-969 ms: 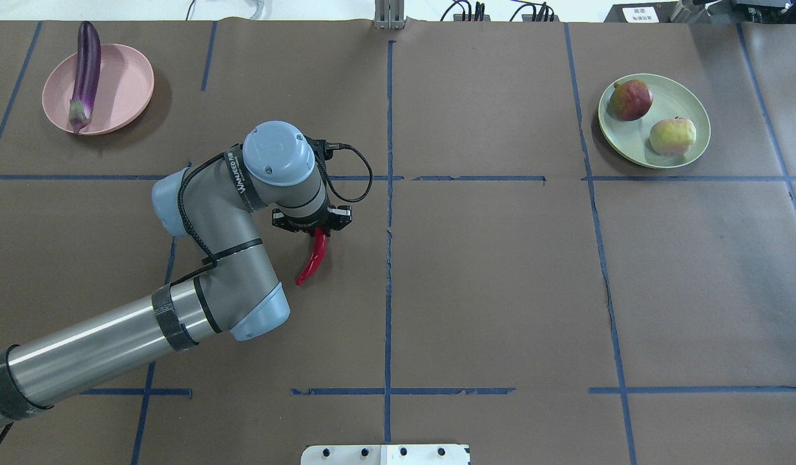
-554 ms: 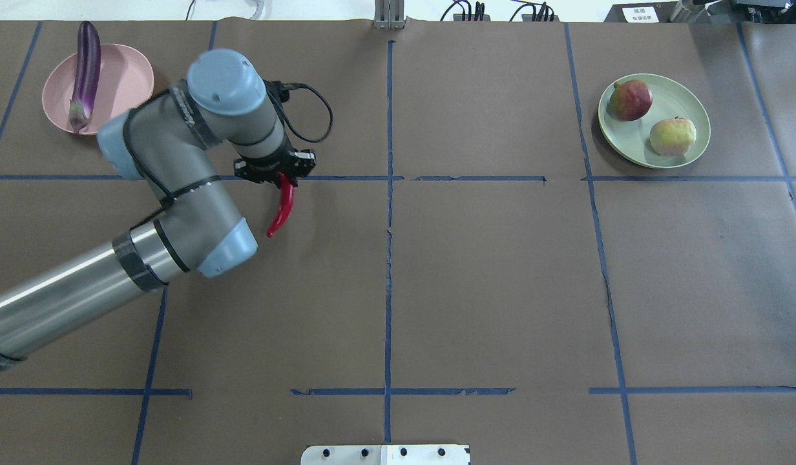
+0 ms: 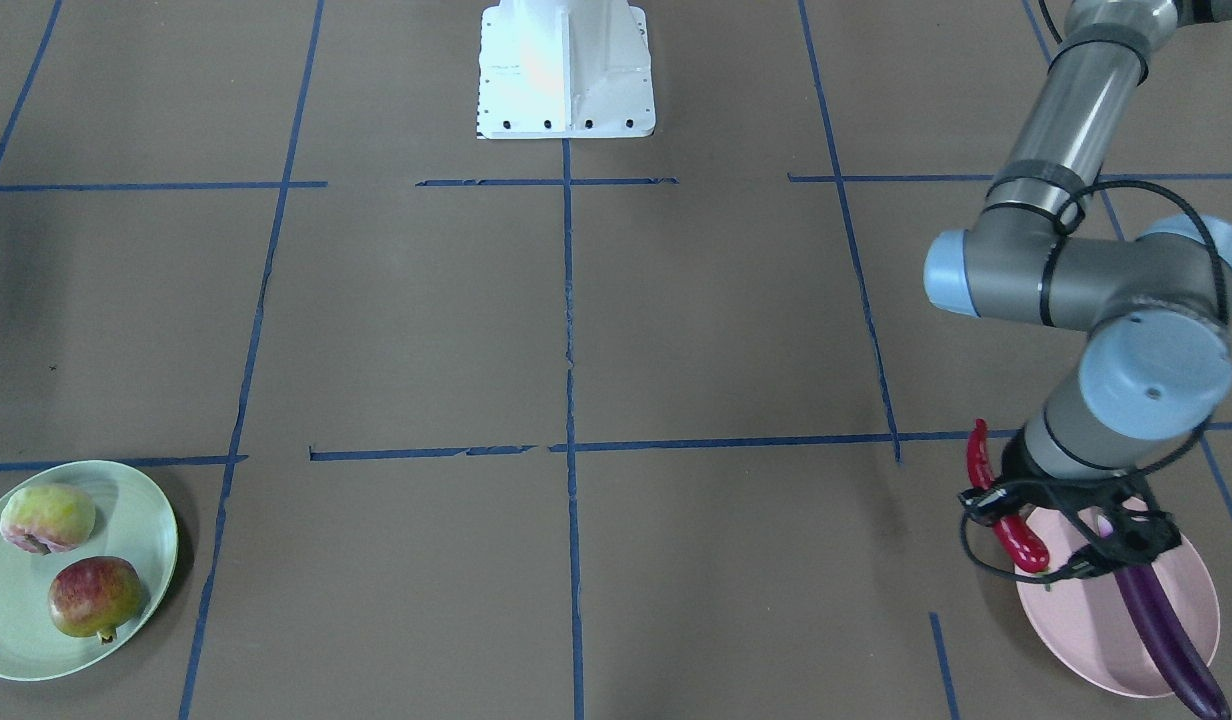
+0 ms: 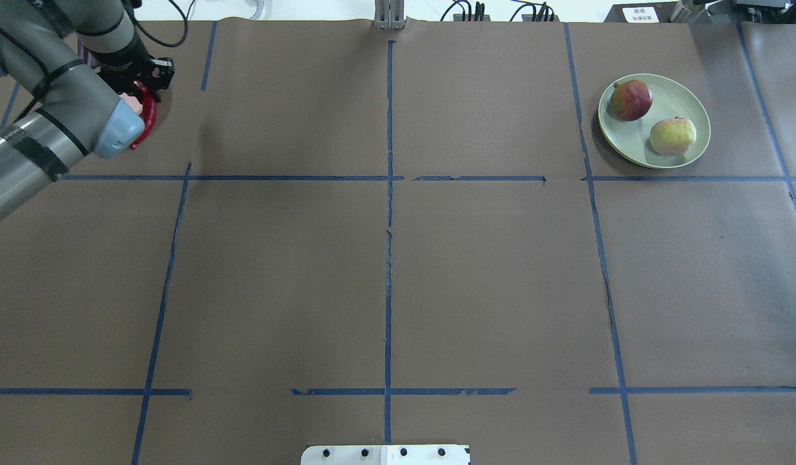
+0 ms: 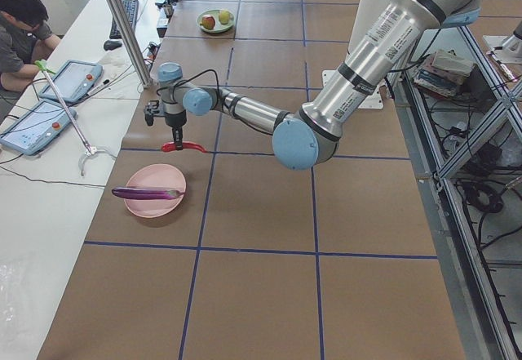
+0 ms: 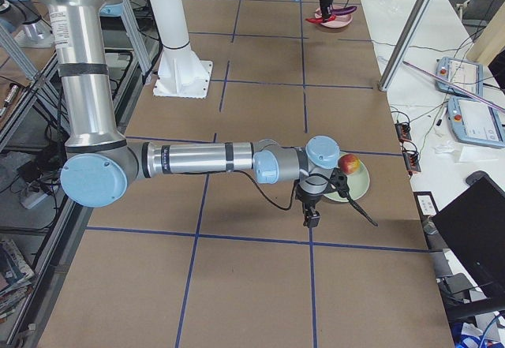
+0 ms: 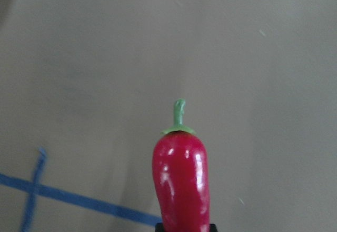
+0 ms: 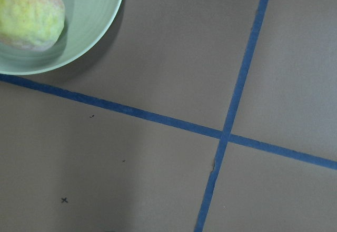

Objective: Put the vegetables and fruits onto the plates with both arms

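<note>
Brown paper over the whole table point(image 4: 488, 271), blue tape lines cutting it into squares, and the white base block point(image 3: 566, 70) sits at the robot's edge. Over at the far corner on the robot's left, the left arm point(image 4: 49, 110) reaches out with its wrist pointing down, and the left gripper point(image 3: 1006, 508) is pinched tight around the red chili pepper point(image 3: 1018, 540). The pepper hangs in the grip clear of the paper, lying roughly level, right at the rim of the pink plate point(image 3: 1086, 620). From the wrist camera you see the green stem pointing away from the fingers, with only brown paper and a tape cross beneath. The purple eggplant point(image 3: 1166, 630) lies across that pink plate, one end poking out past the rim.

Across the table, well apart from all this, the mint green plate point(image 4: 679, 97) carries both fruits: the red-and-yellow pomegranate-like one point(image 4: 630, 99) and the pale green one with a pink blush point(image 4: 672, 135), side by side and not touching.

The right arm point(image 6: 197, 159) shows only in the right-side view, stretched low over the table, the right gripper point(image 6: 312, 215) just beside the green plate; its fingers are spread wide
</note>
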Controlling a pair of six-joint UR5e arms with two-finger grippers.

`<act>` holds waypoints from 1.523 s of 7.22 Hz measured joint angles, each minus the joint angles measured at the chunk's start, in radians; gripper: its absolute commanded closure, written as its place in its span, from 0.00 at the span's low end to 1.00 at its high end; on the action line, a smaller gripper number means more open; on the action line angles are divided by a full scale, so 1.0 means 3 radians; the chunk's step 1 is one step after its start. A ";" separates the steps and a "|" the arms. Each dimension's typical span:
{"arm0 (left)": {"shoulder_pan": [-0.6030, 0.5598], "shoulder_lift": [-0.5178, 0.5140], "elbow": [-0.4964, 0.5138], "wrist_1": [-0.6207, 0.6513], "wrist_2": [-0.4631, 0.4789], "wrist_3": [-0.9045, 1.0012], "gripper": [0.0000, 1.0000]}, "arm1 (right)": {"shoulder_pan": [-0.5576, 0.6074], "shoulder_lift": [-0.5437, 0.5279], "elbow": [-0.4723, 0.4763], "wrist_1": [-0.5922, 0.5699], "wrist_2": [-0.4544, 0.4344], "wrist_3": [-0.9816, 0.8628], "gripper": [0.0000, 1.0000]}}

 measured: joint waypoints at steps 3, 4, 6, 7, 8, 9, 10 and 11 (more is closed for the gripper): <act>-0.0175 -0.0144 0.0893 -0.0640 0.0142 0.0317 0.00 | 0.0000 -0.0001 -0.0002 0.0003 0.0000 0.0005 0.00; -0.0187 -0.0206 0.1015 -0.0714 0.0170 0.0448 0.00 | 0.0000 -0.0001 -0.0001 0.0003 0.0000 0.0003 0.00; -0.0306 -0.0202 0.1033 -0.0742 -0.0052 0.0934 0.00 | 0.0000 -0.0002 0.0001 -0.0001 -0.0002 0.0006 0.00; -0.0437 -0.0109 0.0947 -0.0739 -0.0282 0.1263 0.00 | 0.0000 -0.0026 0.0002 -0.0007 -0.0001 0.0013 0.00; -0.0587 0.0055 0.0796 -0.0735 -0.0508 0.1517 0.00 | 0.0018 -0.0085 0.0006 -0.0005 0.0001 0.0016 0.00; -0.0748 0.0255 0.0602 -0.0723 -0.0696 0.1750 0.00 | 0.0071 -0.0153 0.0006 -0.0004 0.0005 0.0020 0.00; -0.0889 0.0412 0.0434 -0.0662 -0.0818 0.1999 0.00 | 0.0147 -0.0210 0.0008 -0.0004 0.0025 0.0019 0.00; -0.1035 0.0517 0.0245 -0.0477 -0.0892 0.2244 0.00 | 0.0259 -0.0274 0.0020 -0.0001 0.0086 0.0004 0.00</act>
